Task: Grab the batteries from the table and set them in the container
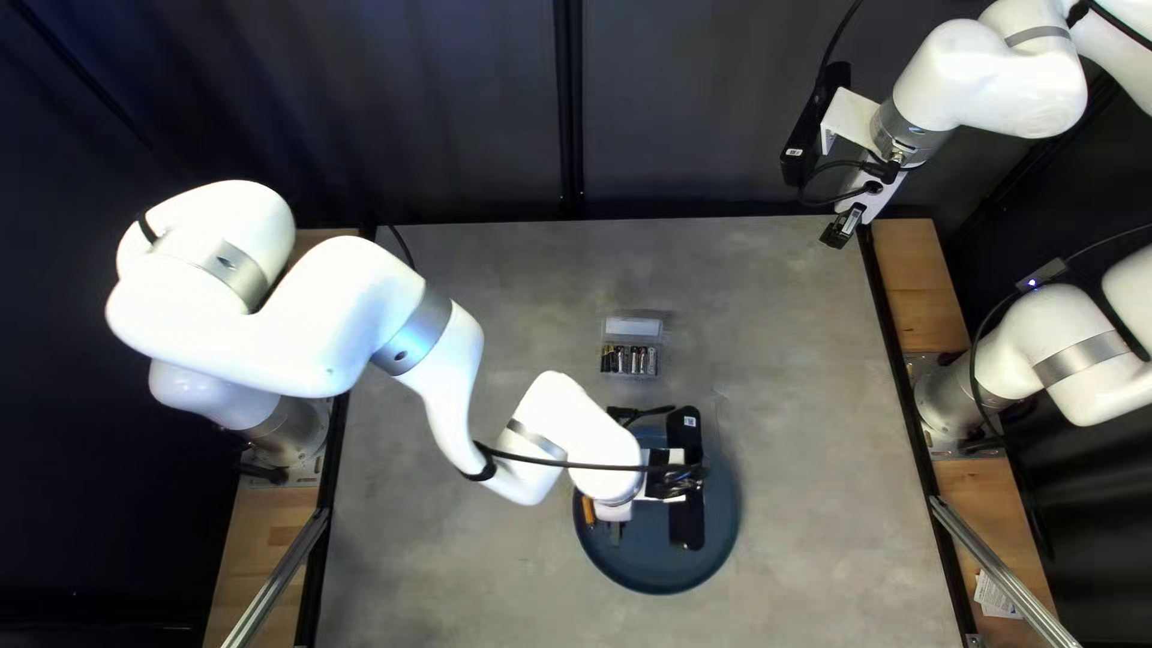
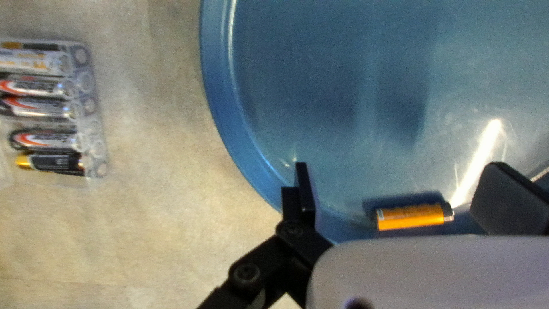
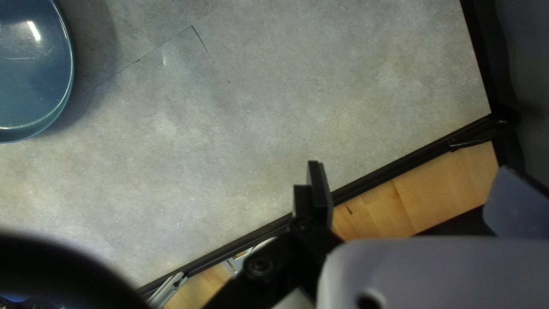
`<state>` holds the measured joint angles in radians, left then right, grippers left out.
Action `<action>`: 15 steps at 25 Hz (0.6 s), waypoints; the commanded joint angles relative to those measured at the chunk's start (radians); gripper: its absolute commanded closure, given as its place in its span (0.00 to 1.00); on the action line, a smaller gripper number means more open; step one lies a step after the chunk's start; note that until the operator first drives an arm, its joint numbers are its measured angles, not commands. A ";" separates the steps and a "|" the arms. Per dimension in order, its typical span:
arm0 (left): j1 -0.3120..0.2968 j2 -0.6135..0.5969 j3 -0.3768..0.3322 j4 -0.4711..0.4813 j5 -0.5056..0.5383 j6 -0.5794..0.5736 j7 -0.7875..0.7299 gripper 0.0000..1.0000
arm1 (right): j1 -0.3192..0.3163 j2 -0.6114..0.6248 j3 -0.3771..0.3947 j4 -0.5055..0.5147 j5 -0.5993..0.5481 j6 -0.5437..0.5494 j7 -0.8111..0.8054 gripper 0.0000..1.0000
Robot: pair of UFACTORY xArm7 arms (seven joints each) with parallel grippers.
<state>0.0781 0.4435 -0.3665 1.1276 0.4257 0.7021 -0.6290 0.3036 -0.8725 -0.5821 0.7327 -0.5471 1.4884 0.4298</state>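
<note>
My left gripper is over the lower left part of a blue round plate. An orange battery lies in that plate near its rim. In the left wrist view the left gripper stands open, with the orange battery between its spread fingers, touched by neither. Beyond the plate is a clear plastic container holding several batteries side by side, one of them black and gold. My right gripper hangs at the table's far right corner; its own view shows the right gripper open and holding nothing.
A black rail with a wooden strip outside it edges the table under my right gripper. The left forearm reaches across the table's left half. The dark curtain hangs behind the far edge.
</note>
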 commanded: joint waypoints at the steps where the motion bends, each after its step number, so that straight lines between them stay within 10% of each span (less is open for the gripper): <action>1: -0.012 -0.060 -0.002 -0.068 0.008 -0.047 -0.061 0.00 | 0.000 0.000 0.000 0.000 0.000 0.000 0.000 0.00; 15: 0.053 -0.147 -0.135 -0.187 -0.079 -0.063 0.334 0.00 | 0.000 0.000 0.000 0.000 0.000 0.000 0.000 0.00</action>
<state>0.1410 0.3033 -0.4711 0.9475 0.3544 0.6222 -0.3412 0.3036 -0.8725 -0.5821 0.7327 -0.5471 1.4884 0.4298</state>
